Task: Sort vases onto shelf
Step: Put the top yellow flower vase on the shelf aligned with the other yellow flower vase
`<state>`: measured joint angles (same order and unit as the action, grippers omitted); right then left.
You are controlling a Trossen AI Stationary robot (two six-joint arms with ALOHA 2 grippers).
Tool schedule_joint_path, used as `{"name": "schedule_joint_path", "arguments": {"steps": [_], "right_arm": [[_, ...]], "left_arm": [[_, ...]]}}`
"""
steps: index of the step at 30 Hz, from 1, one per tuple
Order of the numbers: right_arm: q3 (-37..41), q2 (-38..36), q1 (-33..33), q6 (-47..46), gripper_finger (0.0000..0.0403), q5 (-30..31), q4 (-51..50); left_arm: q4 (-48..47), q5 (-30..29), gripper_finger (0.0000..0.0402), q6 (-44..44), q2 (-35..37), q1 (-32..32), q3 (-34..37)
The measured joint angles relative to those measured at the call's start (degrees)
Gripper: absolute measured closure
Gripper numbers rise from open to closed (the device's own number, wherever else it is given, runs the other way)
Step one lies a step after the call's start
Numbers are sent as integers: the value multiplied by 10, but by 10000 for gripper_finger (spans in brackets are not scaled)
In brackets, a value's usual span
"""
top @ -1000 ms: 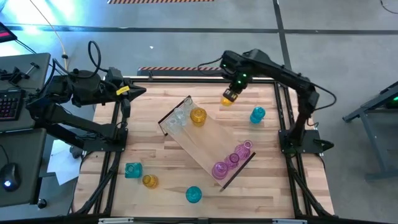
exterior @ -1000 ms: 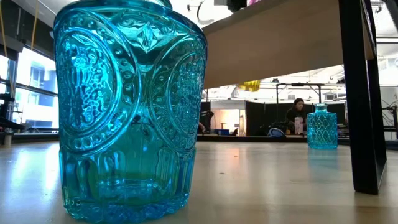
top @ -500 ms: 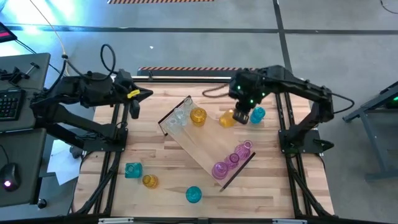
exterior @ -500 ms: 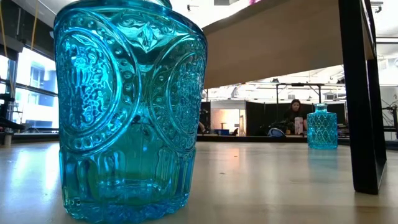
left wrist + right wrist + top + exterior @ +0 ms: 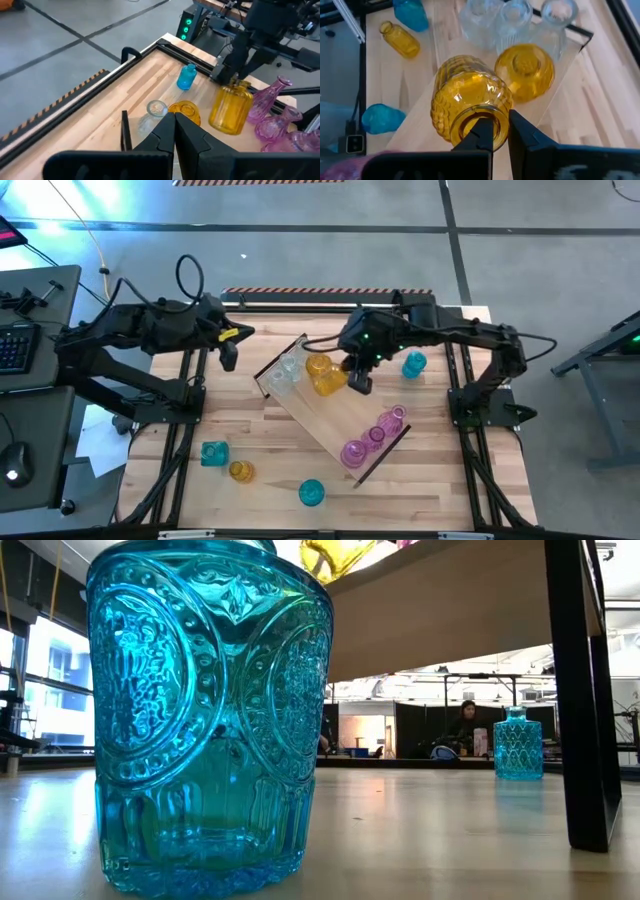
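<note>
The shelf [image 5: 322, 416] lies slantwise mid-table. At its far end stand clear vases [image 5: 285, 370] and an amber vase [image 5: 318, 364]; pink vases [image 5: 368, 437] stand at its near end. My right gripper [image 5: 358, 383] is shut on another amber vase [image 5: 328, 381], held over the shelf's far end beside the standing amber one [image 5: 526, 70]. My left gripper [image 5: 228, 362] hovers shut above the table's far left, touching nothing. A teal vase [image 5: 413, 363] stands on the table at the far right. Two teal vases [image 5: 213, 452] [image 5: 311, 492] and an amber one [image 5: 240, 471] stand near the front edge. My right gripper holds the amber vase by the rim of its mouth [image 5: 501, 125], one finger [image 5: 482, 134] inside the neck and one [image 5: 521, 137] outside. The fingers come slanting down from above. The vase hangs below them, slightly tilted [image 5: 230, 107], over the shelf board; I cannot tell whether its base touches.
In the low view a big teal vase [image 5: 205, 720] fills the foreground, with the shelf's underside [image 5: 450, 610] and its dark end piece [image 5: 580, 690] behind. Black frame rails [image 5: 196, 395] run along both table sides. Bare tabletop lies between the shelf and the left rail.
My right gripper has carried the amber vase from near the table's far edge toward the left and nearer, rising and turning as it went, until it is over the shelf's far end. My left gripper has drifted a little toward the table's right, still shut.
</note>
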<state>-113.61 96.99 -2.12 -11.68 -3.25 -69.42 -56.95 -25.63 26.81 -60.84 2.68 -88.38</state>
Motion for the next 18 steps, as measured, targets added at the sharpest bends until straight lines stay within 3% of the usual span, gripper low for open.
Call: {"name": "schedule_joint_path", "arguments": {"steps": [14,18], "right_arm": [[-7,57,-1,57,401,-95,90],[-7,75,-1,66,400,-98,93]], "left_arm": [[16,48,401,69,-93,66,16],[15,70,401,94,-108,89,16]]}}
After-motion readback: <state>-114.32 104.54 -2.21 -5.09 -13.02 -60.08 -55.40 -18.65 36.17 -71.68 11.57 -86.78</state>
